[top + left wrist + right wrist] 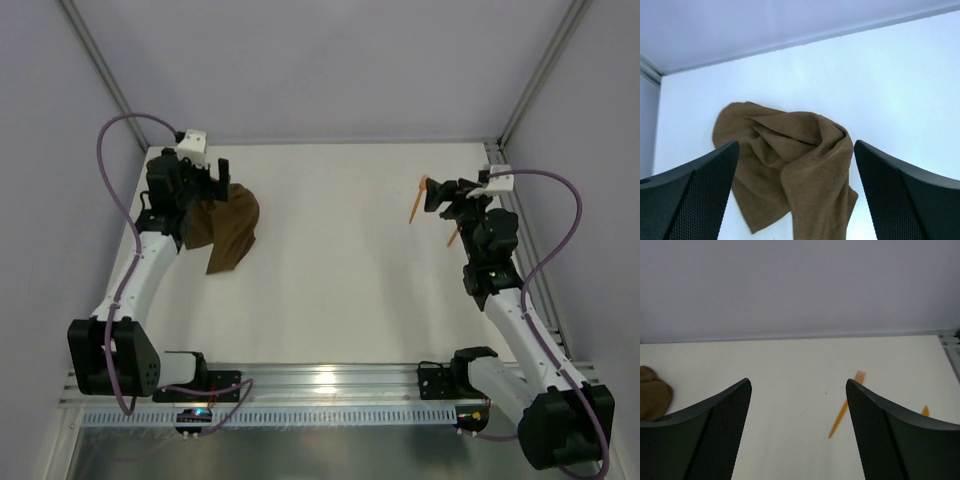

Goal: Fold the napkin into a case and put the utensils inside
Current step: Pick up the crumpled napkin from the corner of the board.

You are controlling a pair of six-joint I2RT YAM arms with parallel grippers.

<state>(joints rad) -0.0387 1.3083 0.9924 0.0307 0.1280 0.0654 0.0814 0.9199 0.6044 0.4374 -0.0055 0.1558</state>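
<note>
Folding has not started, as I judge it: the napkin [790, 165] lies as a crumpled heap near the far left corner of the table [340, 260], with no flat square and no case yet. I see the left gripper [796, 147] poised right over it, jaws spread wide and holding nothing. The heap shows between its two fingers and slightly ahead of them. The bunch's long axis runs roughly far to near, one flap trailing toward the near edge. The left arm is clearly the nearer one; the right arm is well apart from the cloth, across the table.

The right gripper [798, 385] is also parted fairly wide and empty. The utensils lie near the far right corner. One orange piece [844, 407] sits just right of the gap between the fingers, slanted, its broader end toward the far edge. The second orange piece [925, 411] only peeks out behind the right finger, so I cannot tell which is the fork.

My next move turns on the left side: come straight down onto an edge of the cloth and draw it flat toward the table's middle. A clean corner is hard to pick out among the folds.
</note>
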